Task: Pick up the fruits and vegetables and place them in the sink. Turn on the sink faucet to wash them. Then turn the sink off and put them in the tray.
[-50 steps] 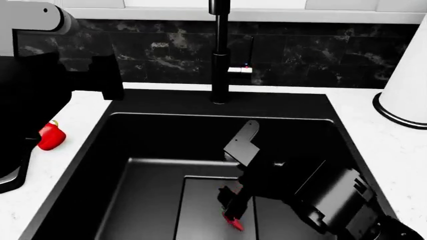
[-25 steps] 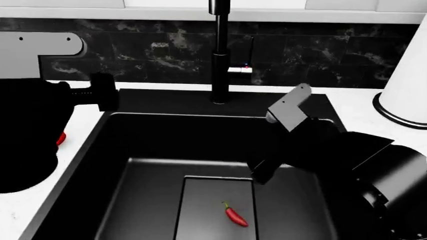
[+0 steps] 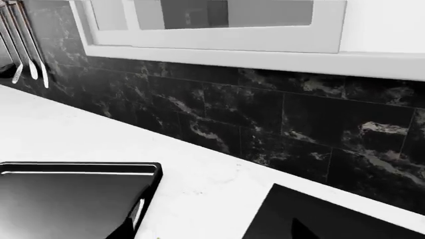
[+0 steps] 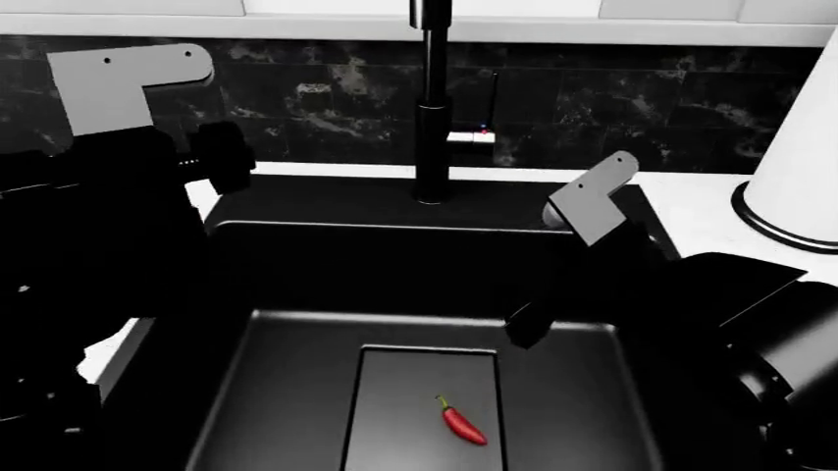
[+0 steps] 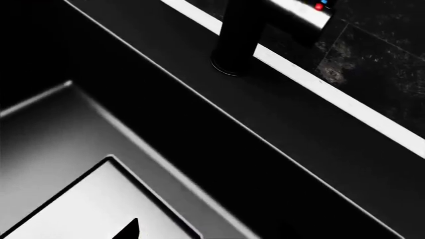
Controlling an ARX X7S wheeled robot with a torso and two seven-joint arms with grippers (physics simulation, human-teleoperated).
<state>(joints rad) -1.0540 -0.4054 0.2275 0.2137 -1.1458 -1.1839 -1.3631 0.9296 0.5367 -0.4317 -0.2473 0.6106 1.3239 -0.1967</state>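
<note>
The slim red chili [image 4: 461, 423] lies free on the drain plate [image 4: 406, 412] of the black sink [image 4: 392, 206]. My right gripper [image 5: 212, 234] hangs open above the basin, up and to the right of the chili; only one dark fingertip [image 5: 130, 230] shows over the plate. The black faucet [image 4: 433, 108] stands behind the sink, its lever block [image 4: 473, 137] pointing right. My left gripper [image 3: 217, 233] is open over the white counter between the black tray [image 3: 66, 199] and the sink's corner [image 3: 332, 219]. The bell pepper is hidden behind my left arm [image 4: 105, 255].
A white paper-towel roll [image 4: 802, 157] on a black base stands at the sink's right. Metal utensils [image 3: 23, 45] hang on the dark marble backsplash [image 3: 265, 124] left of the tray. The faucet's base [image 5: 236, 40] is close beyond my right gripper.
My right gripper let go of the chili and rose out of the basin toward the back right. My left arm swung in over the counter's left side, covering the bell pepper.
</note>
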